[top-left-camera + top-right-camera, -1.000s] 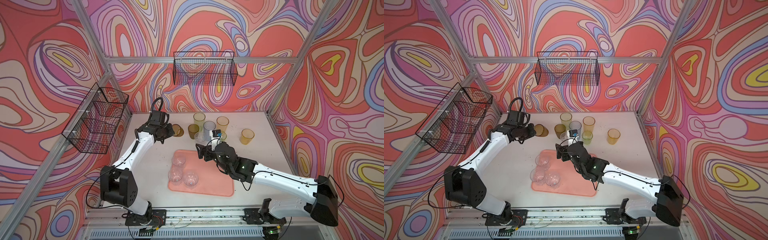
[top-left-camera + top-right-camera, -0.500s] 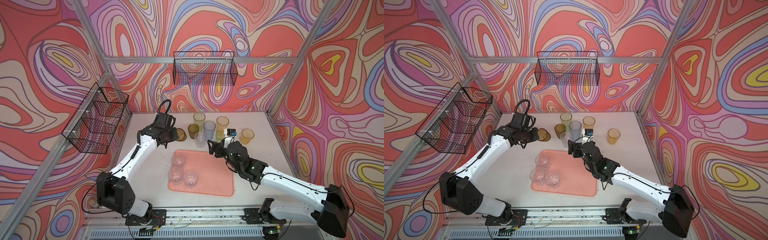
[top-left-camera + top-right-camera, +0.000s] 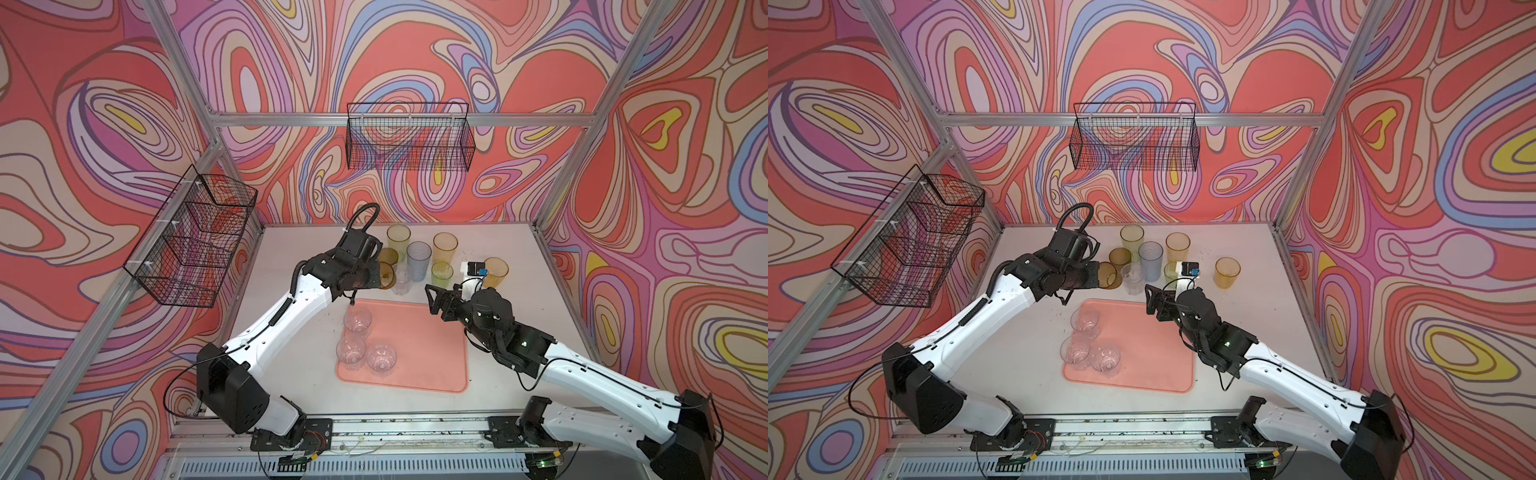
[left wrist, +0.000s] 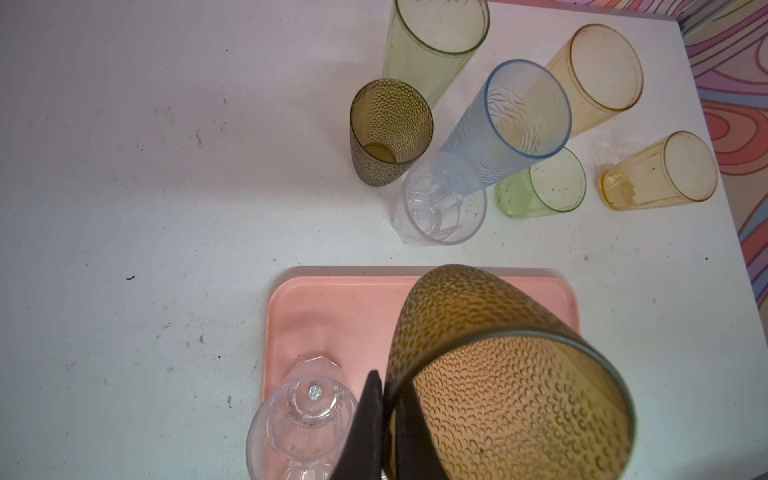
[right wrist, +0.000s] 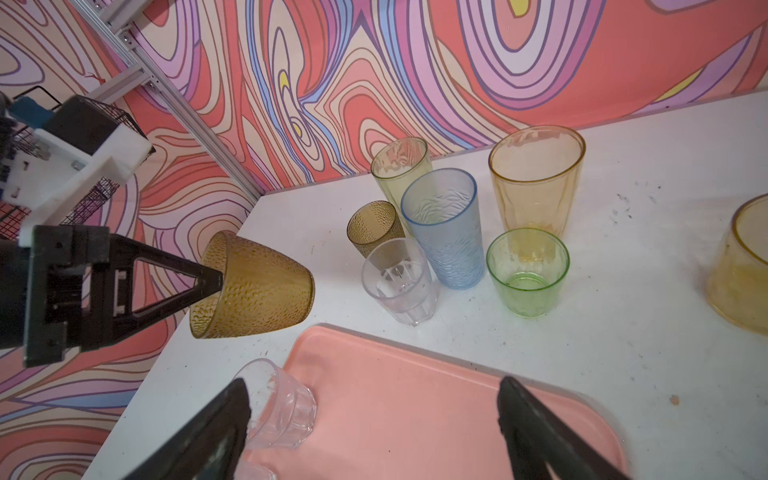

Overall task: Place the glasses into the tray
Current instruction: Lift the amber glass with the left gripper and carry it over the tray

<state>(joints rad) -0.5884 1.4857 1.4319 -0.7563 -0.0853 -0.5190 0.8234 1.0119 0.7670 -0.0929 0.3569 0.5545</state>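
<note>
Over the tabletop [image 4: 124,166], close to the far-left corner of the pink tray [image 3: 419,345]: the left tool [image 5: 217,283] is pinching the rim of a dimpled brown glass [image 5: 257,286], one finger inside the mouth and one outside. The glass is off the surface and tipped on its side, with its mouth toward the tool. I can't tell whether it has crossed the tray rim. From both top views I'd say not quite.

The right tool [image 5: 374,390] is spread wide and holds nothing. It hangs above the tray's far edge, clear of every glass.

Done: three clear glasses [image 3: 352,351] sit in the tray, bunched along its left side, and their mouths look to be up. The rest of the tray is bare.

Left on the tabletop beyond the tray, all upright:
- tall yellow-green glass [image 4: 432,50]
- tall blue glass [image 4: 511,120]
- tall orange glass [image 4: 598,75]
- second brown glass [image 4: 386,133]
- short clear glass [image 4: 440,203], just beside the blue one
- green glass [image 4: 544,187]
- amber glass [image 4: 665,170], standing a little apart from the cluster

My read is three of eleven placed and a fourth in the air on its way. That one needs righting or flipping before it is set down. Seven are untouched, so the job is early, roughly a quarter done.
</note>
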